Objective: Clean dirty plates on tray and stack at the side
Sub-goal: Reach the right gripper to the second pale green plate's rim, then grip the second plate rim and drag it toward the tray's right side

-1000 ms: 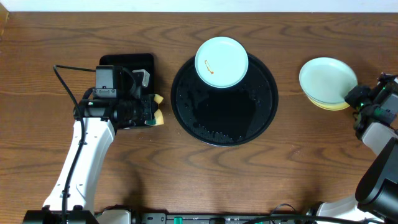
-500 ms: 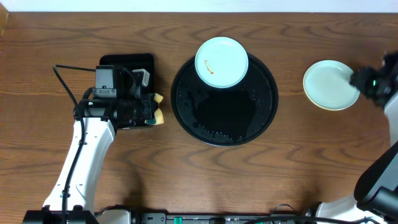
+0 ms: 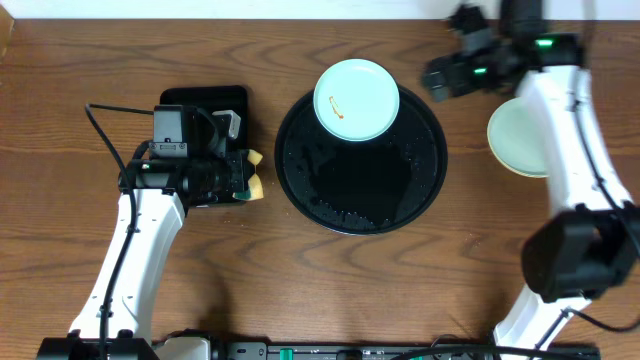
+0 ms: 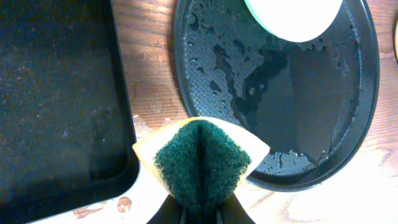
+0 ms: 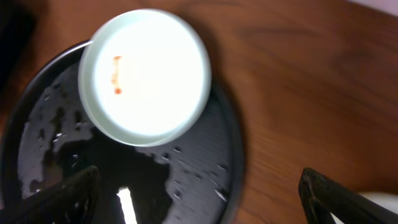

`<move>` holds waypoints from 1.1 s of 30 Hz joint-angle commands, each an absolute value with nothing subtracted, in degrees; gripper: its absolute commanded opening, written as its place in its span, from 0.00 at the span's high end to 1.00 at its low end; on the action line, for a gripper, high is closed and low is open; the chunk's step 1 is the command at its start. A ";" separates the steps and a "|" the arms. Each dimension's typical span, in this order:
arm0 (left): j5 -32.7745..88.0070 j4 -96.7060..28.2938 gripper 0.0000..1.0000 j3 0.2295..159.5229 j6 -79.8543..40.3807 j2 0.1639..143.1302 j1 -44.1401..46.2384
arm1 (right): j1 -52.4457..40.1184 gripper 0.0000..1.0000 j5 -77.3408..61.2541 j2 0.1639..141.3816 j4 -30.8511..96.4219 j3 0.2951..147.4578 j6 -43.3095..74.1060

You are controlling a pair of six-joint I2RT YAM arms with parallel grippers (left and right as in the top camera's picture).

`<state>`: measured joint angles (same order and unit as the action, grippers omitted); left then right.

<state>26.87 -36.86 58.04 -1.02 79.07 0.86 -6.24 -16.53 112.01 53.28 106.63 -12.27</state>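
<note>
A pale mint-blue plate (image 3: 356, 100) (image 5: 146, 74) with a small orange smear lies on the far part of the round black tray (image 3: 360, 190) (image 5: 193, 174) (image 4: 292, 106), which is wet. Another mint plate (image 3: 512, 135) rests on a yellow plate to the right, partly under my right arm. My right gripper (image 3: 452, 50) (image 5: 199, 205) hovers open and holds nothing, just right of the tray's far edge. My left gripper (image 3: 245, 180) (image 4: 202, 214) is shut on a folded green-and-yellow sponge (image 4: 202, 162) (image 3: 256, 182) left of the tray.
A smaller rectangular black tray (image 3: 205, 100) (image 4: 56, 93) sits under and behind my left gripper. A black cable (image 3: 105, 130) loops out to the left of the left arm. Dark wood tabletop (image 3: 330, 290) lies in front of the round tray.
My right gripper opened and let go of the mint plate at the right. It then swung up and left towards the tray's far edge. The left arm has not moved.
</note>
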 commanded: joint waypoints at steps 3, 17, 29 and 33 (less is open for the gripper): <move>27.46 -36.97 0.92 57.95 -0.25 79.09 0.67 | -13.41 0.02 -10.98 116.77 45.76 105.21 -17.02; 27.44 -38.39 0.92 57.95 -0.23 79.09 0.67 | -14.33 0.58 -4.38 134.32 18.02 105.21 -10.72; 27.42 -37.19 0.92 57.95 -0.23 79.09 0.67 | -14.33 0.83 -4.54 137.53 18.65 105.21 -10.28; 27.42 -36.99 0.92 57.95 -0.23 79.09 0.67 | -13.82 0.99 -2.48 135.57 19.79 105.97 -10.26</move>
<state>26.87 -37.12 57.98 -1.02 79.07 0.86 -14.48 -5.39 136.33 18.48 105.30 -10.37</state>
